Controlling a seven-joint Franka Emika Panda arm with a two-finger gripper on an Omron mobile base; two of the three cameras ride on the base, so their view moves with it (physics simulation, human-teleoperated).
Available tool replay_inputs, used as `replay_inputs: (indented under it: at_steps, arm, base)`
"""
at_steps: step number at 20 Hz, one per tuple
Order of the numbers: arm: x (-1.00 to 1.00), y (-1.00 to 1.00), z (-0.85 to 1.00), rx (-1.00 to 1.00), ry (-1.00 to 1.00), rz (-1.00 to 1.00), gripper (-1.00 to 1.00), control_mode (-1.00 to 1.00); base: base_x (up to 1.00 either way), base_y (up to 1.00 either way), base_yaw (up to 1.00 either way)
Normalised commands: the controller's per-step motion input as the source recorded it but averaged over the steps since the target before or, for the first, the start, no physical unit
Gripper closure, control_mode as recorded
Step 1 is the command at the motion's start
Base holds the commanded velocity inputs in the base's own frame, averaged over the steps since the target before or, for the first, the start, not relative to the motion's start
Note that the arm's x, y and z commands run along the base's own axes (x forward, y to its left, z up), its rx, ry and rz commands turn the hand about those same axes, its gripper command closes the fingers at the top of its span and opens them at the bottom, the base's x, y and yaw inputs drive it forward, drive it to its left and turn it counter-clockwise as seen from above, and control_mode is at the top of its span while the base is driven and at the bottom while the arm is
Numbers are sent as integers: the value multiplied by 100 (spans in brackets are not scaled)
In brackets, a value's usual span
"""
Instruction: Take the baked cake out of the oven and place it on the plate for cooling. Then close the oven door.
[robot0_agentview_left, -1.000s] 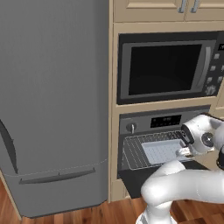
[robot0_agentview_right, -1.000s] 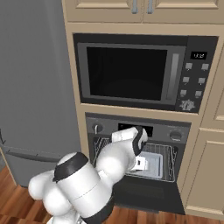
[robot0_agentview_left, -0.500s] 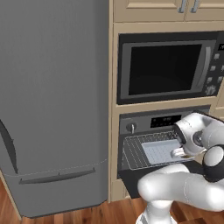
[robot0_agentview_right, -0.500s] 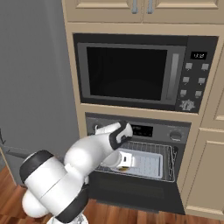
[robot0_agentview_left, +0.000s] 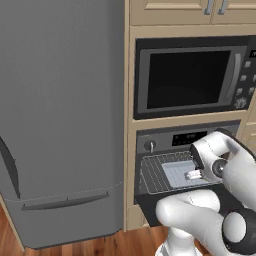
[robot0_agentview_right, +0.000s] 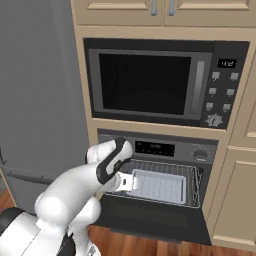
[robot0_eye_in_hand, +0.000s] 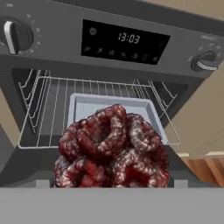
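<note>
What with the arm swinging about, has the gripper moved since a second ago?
Yes. In the right base view the gripper has slid left, from over the tray to its left edge.

Both base views look forward from behind the arm, left and right, sharing the open oven (robot0_agentview_left: 187, 170) (robot0_agentview_right: 160, 175) and microwave (robot0_agentview_left: 192, 77) (robot0_agentview_right: 157, 82). The hand view faces the oven's display (robot0_eye_in_hand: 124, 41) from near.

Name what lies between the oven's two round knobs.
In the hand view, a small digital display sits on the oven panel between the left knob and the right knob.
</note>
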Motion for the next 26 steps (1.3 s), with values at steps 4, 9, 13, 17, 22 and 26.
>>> replay_inputs:
  at_steps: [4, 9, 13, 17, 22, 26]
  arm:
    - [-51, -41, 97, 9, 10, 0, 100, -100]
    - [-55, -61, 89, 7, 15, 0, 100, -100]
    - [-41, -68, 84, 4, 17, -2, 100, -100]
    - [-46, -62, 74, 0, 18, -4, 100, -100]
    - [-36, -54, 72, 0, 22, -4, 100, -100]
    - [-23, -58, 69, 0, 21, 0, 100, -100]
  base:
    - [0, 0, 0]
    - [0, 0, 0]
    - [0, 0, 0]
    - [0, 0, 0]
    - [0, 0, 0]
    - [0, 0, 0]
